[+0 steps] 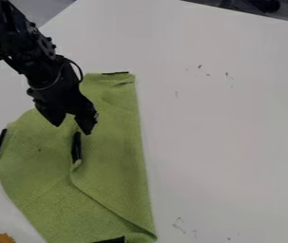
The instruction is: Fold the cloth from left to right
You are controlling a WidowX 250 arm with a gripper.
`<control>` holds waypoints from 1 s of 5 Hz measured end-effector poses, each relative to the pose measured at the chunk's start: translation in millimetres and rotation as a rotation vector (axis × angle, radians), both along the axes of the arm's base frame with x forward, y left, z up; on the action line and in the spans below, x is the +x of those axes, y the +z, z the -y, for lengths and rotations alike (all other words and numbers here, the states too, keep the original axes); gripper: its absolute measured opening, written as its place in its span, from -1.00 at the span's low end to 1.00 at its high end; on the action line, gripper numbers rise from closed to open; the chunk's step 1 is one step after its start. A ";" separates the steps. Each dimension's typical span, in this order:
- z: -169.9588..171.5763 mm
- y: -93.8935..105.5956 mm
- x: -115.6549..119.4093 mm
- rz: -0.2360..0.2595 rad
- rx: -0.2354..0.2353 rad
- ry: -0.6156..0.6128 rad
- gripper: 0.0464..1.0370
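The green cloth (114,142) lies on the left half of the white table, partly folded and creased. One flap's edge runs from mid-cloth down to the lower right corner. Black strips mark its top edge, left corner and bottom, and another black strip (76,147) lies near its middle. Over the upper left part of the cloth hangs the black gripper (73,126), its two fingers apart with nothing seen between them. Its tips are just above the middle strip. Whether they touch the cloth, I cannot tell.
An orange object (3,238) is at the bottom left corner beside a clear rim. The white table (222,128) extends to the right, with small dark marks on it. Dark items stand beyond its far edge at the top right.
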State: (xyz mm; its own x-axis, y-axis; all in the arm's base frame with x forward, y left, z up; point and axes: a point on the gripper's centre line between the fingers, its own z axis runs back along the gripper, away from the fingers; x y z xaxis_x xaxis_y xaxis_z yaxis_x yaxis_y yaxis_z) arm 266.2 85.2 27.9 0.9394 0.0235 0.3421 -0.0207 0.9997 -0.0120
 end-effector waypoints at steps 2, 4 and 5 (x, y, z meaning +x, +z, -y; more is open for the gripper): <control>0.0 -4.5 -4.7 -0.035 0.001 0.001 0.93; -24.9 36.4 -14.9 0.012 0.122 0.050 0.93; -59.9 42.5 -33.9 0.010 0.158 0.105 0.93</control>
State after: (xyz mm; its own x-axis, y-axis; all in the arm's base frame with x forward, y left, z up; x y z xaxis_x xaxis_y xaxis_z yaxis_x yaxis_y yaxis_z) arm 232.3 145.1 70.4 0.9311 0.0667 0.3586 -0.1261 0.9814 0.1447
